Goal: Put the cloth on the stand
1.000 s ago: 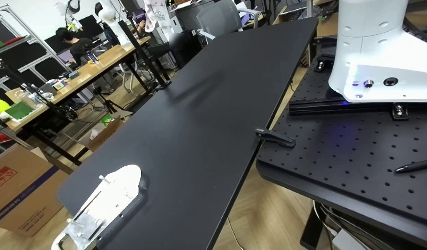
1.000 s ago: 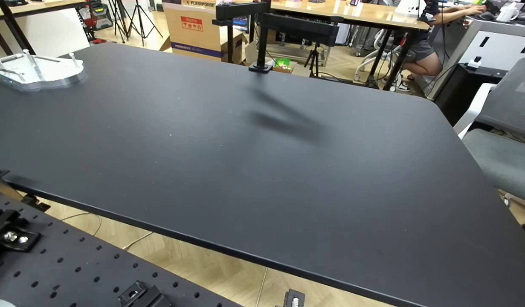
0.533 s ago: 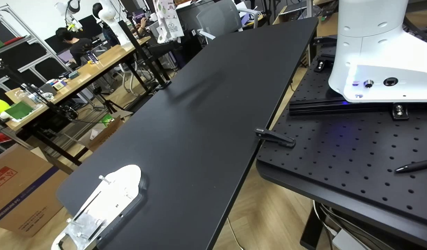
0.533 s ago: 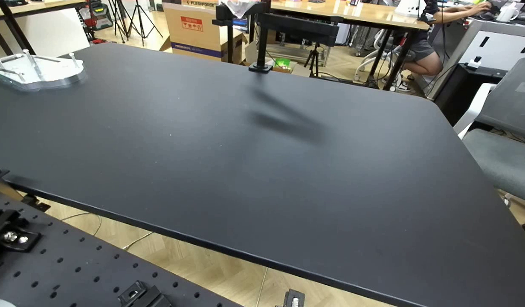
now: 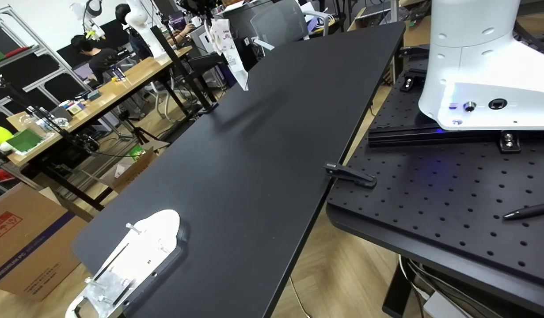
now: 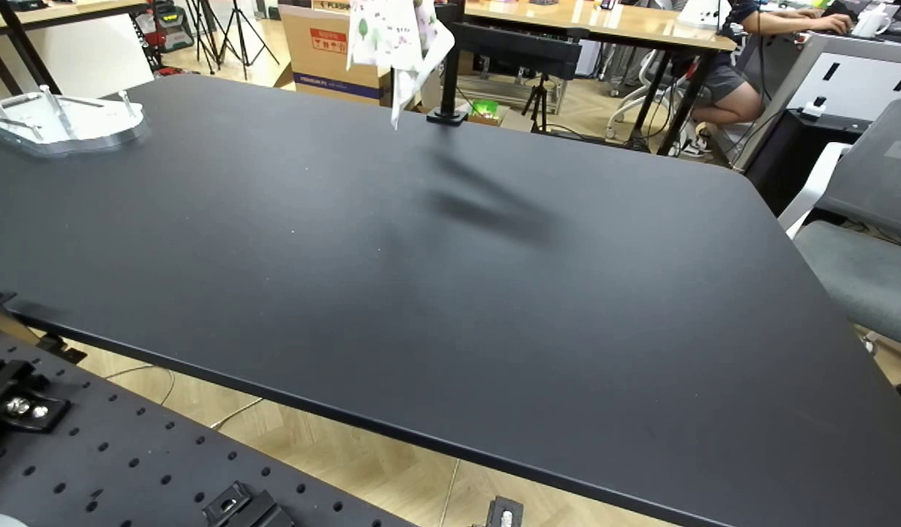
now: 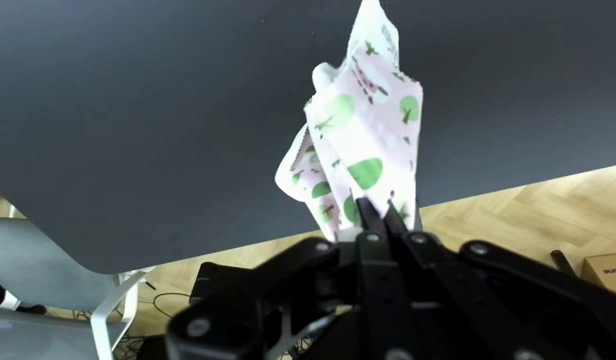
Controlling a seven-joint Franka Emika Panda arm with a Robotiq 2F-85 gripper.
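We have the cloth [image 7: 368,135], white-pink with green tree prints, bunched and hanging below the gripper [image 7: 380,215]. Its fingers [image 7: 372,220] are nearly together, cloth pinched between the tips. In an exterior view only part of the gripper shows at the top, and the cloth dangles under it to a pointed corner. The black table [image 7: 137,125] is below the gripper; in the wrist view we see its edge pass behind the fingertips, wood floor [image 7: 563,205] past it. The black stand [image 6: 451,80], a post with side bars [image 6: 516,46], is upright at the table's edge near the gripper; cloth hides part of a bar, can't tell whether they touch. A gray chair [image 7: 47,265] is off to one side of the gripper, by the table's corner. White plate with pegs [image 5: 152,238] is on the table, well apart from the gripper. Across the table from the gripper we see the robot's base [image 5: 470,66], a board with holes [image 5: 431,190] and a black clamp [image 5: 351,175].
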